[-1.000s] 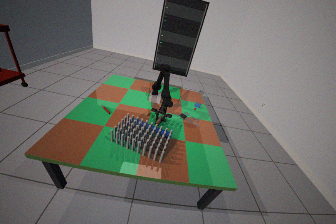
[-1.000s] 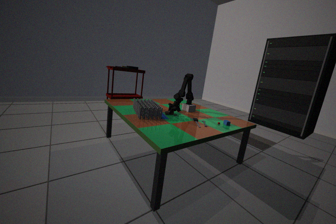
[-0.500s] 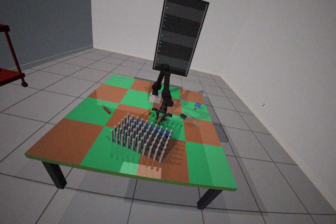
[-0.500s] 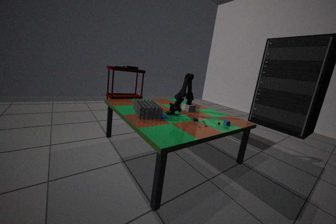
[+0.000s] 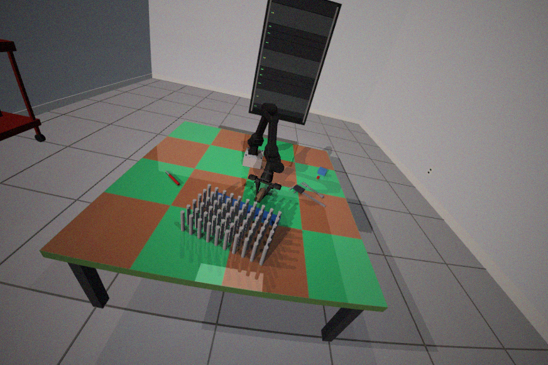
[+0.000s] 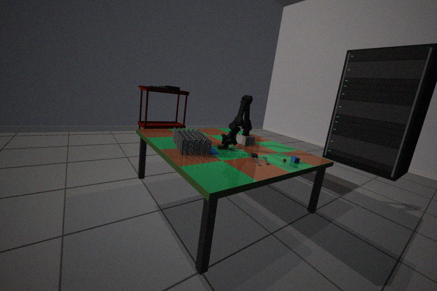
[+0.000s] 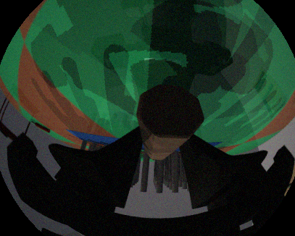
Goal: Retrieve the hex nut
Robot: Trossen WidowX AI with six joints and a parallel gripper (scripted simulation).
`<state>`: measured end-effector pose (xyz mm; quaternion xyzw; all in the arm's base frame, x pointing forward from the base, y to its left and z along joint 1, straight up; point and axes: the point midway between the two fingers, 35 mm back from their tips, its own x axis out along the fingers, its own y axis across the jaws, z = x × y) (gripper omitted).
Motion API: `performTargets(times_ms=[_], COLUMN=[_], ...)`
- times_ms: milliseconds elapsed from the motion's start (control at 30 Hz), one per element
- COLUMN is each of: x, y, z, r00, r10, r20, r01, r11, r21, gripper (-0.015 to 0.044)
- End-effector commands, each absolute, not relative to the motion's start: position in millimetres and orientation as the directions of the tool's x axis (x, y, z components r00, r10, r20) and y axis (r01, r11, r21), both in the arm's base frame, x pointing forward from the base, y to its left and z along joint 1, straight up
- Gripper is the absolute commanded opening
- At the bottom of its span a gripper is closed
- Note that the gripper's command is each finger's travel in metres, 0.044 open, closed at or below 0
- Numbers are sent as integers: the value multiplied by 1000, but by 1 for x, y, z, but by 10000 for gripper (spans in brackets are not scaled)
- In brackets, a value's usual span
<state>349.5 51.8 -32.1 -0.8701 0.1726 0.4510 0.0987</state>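
Observation:
My gripper (image 5: 261,193) (image 6: 223,145) (image 7: 161,129) is shut on a brown faceted tool handle (image 5: 259,197) (image 7: 169,114). It is low over the table, on the robot-base side of the spacers, close to the taped strip. The rest of the tool cannot be made out. The grey metal spacers (image 5: 263,256) (image 6: 193,142) (image 7: 144,177) stand upright in dense rows. The blue taped strip (image 5: 273,219) (image 6: 214,151) (image 7: 91,137) runs along the spacer edge nearest the robot base. The hex nut is not visible.
A dark-headed tool (image 5: 299,189) (image 6: 254,155), a grey wrench-like tool (image 5: 315,191) (image 6: 266,161), a small red piece (image 5: 318,177) (image 6: 284,160) and a blue block (image 5: 322,171) (image 6: 294,159) lie to one side. A red pen-like tool (image 5: 173,178) lies on the other side.

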Motion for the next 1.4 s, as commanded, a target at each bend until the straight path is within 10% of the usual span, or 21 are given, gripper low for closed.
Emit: performTargets(times_ms=[0,1367], x=[346,314], y=[53,67], z=[-32,-33], r00=[536,534], r10=[-214,-213], r20=[-817,-818], r01=[-393,-393], r11=[-919,-919], r21=[-17,-18], gripper=[0,0])
